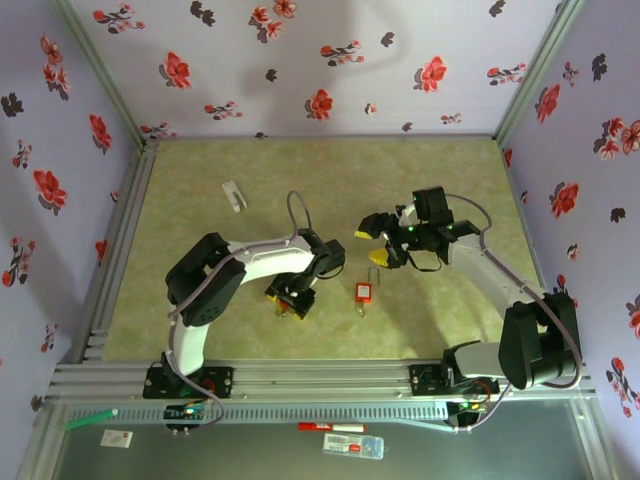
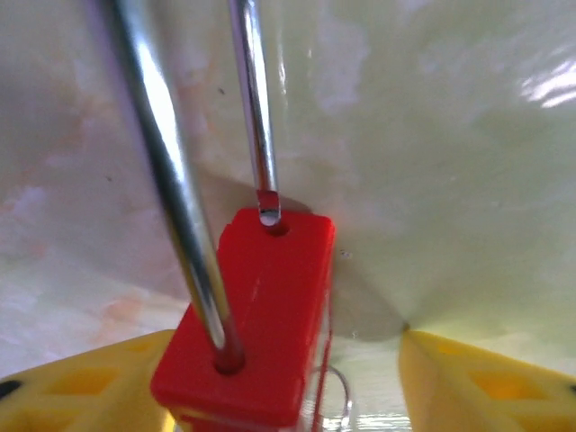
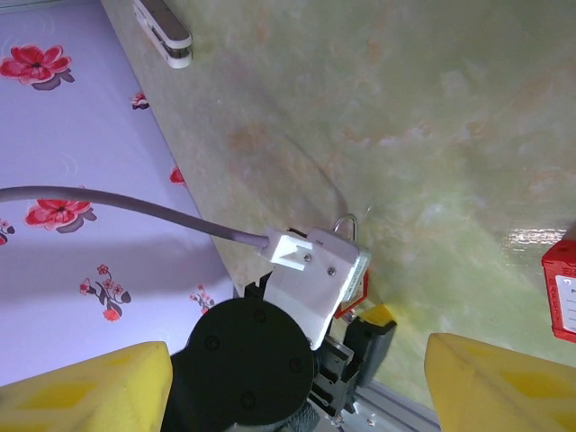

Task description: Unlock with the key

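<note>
Left gripper (image 1: 286,303) is down near the table's (image 1: 200,190) near edge, fingers either side of the red padlock (image 2: 261,306). The left finger touches it and there's a gap on the right, so I can't tell if it's actually pinching. Just right of it lies a red labelled padlock (image 1: 363,291). The right gripper (image 1: 372,246) hangs wide open and empty, farther back.

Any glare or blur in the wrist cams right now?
Left wrist: steel shackle of the red padlock soft up close, glare on the glossy pale green tabletop upper right. Right wrist: yellow fingertips blurred at the bottom corners, tabletop sharp.
</note>
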Controlling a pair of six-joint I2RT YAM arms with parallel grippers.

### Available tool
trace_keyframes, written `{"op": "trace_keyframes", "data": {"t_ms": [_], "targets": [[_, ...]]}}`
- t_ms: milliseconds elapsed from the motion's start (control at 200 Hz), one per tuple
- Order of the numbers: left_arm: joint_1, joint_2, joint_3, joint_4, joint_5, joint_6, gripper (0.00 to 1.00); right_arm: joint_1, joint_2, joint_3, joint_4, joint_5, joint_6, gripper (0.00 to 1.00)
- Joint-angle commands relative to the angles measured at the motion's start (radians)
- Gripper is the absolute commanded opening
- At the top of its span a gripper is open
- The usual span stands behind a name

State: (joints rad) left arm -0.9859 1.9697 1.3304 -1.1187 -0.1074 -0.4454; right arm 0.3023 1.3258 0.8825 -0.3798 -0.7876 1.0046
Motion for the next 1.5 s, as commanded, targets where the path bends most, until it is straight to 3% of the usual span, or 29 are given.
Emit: {"op": "trace_keyframes", "data": {"t_ms": [0,75,285,495,600,850,1285,1490], "targets": [[-0.014,-0.095,0.022,0.011,0.036,-0.098,0.71,-0.009,-0.014,0.034,-0.007,-0.016,-0.009,0.75],[-0.016,-0.160,0.026,0.005,0.036,-0.131,0.77,-0.014,-0.019,0.035,-0.021,-0.016,-0.021,0.75],[0.010,-0.335,-0.031,0.002,0.005,-0.239,0.81,-0.026,-0.032,0.029,-0.051,-0.018,-0.042,0.75],[0.129,-0.522,-0.280,0.252,0.175,-0.291,0.81,-0.030,-0.051,0.024,-0.077,-0.010,-0.060,0.75],[0.161,-0.574,-0.355,0.312,0.196,-0.269,0.75,-0.030,-0.057,0.021,-0.086,-0.007,-0.062,0.75],[0.144,-0.532,-0.395,0.400,0.207,-0.214,0.62,-0.030,-0.065,0.015,-0.099,-0.002,-0.068,0.75],[0.075,-0.350,-0.302,0.339,0.121,-0.139,0.48,-0.031,-0.088,-0.010,-0.100,0.000,-0.065,0.75],[0.041,-0.278,-0.270,0.312,0.068,-0.114,0.32,-0.031,-0.091,-0.016,-0.097,0.004,-0.060,0.75]]}}
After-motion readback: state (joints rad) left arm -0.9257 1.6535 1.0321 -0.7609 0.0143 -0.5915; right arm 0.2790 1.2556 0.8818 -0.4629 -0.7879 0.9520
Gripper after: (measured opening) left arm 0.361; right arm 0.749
